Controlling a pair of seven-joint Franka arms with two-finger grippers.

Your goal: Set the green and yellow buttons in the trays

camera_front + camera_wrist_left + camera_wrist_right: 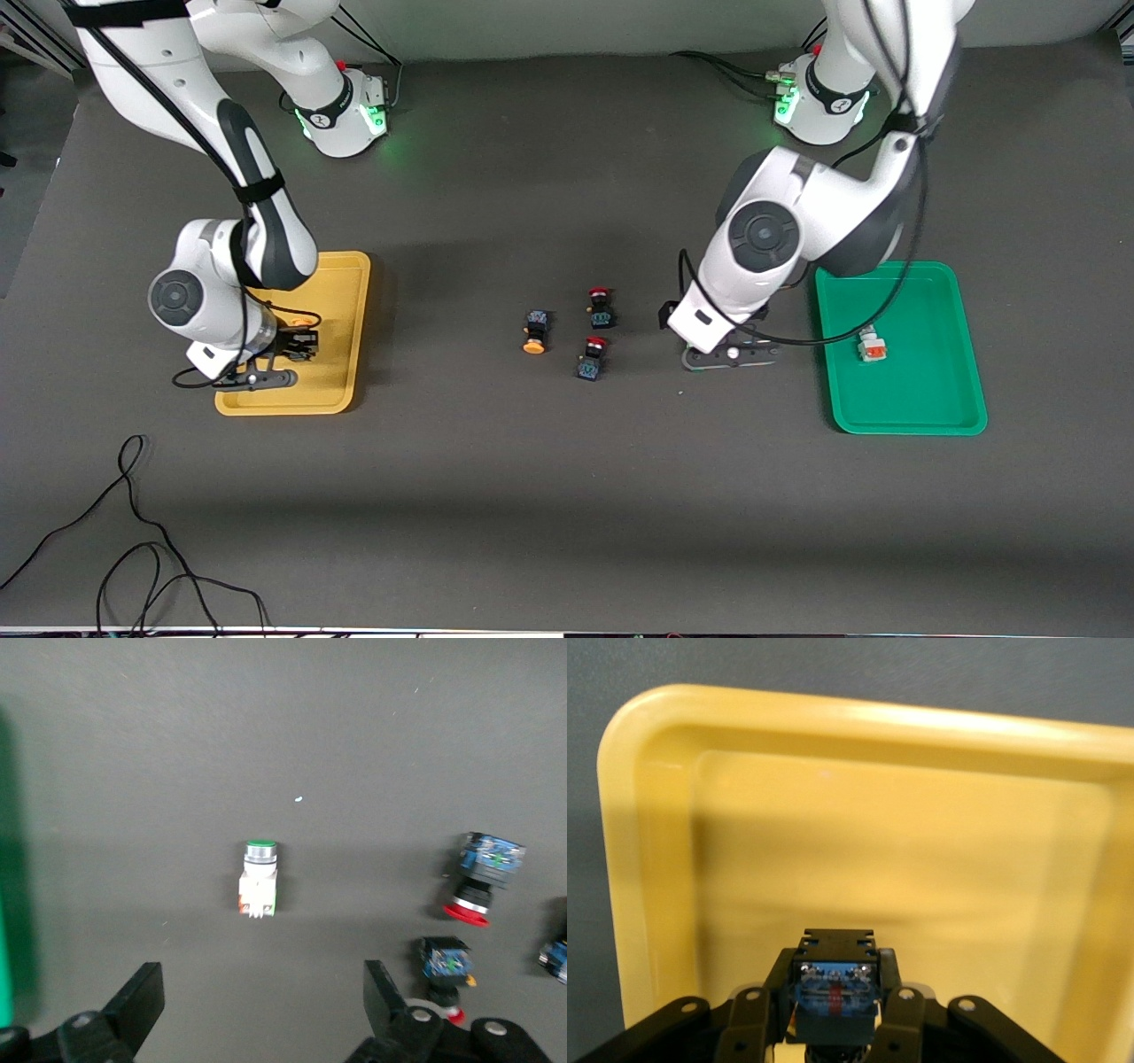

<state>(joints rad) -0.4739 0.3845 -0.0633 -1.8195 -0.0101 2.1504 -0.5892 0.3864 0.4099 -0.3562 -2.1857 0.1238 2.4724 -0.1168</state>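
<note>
Over the yellow tray (341, 354) (664, 815) my right gripper (297, 341) (834, 997) is shut on a dark blue-bodied button (834, 988), whose orange cap (302, 320) shows in the front view. My left gripper (728, 353) (261, 997) stands open above the table between the middle group and the green tray (930, 408). A white green-capped button (259, 879) lies just ahead of its fingers (142, 1001), apart from them, and is hidden under the hand in the front view. A white orange-faced button (873, 346) lies in the green tray. One yellow-capped button (534, 332) lies mid-table.
Two red-capped dark buttons (601, 306) (592, 357) lie beside the yellow-capped one, and they also appear in the left wrist view as red-capped buttons (483, 877) (447, 966). A black cable (133, 532) trails along the table's near edge toward the right arm's end.
</note>
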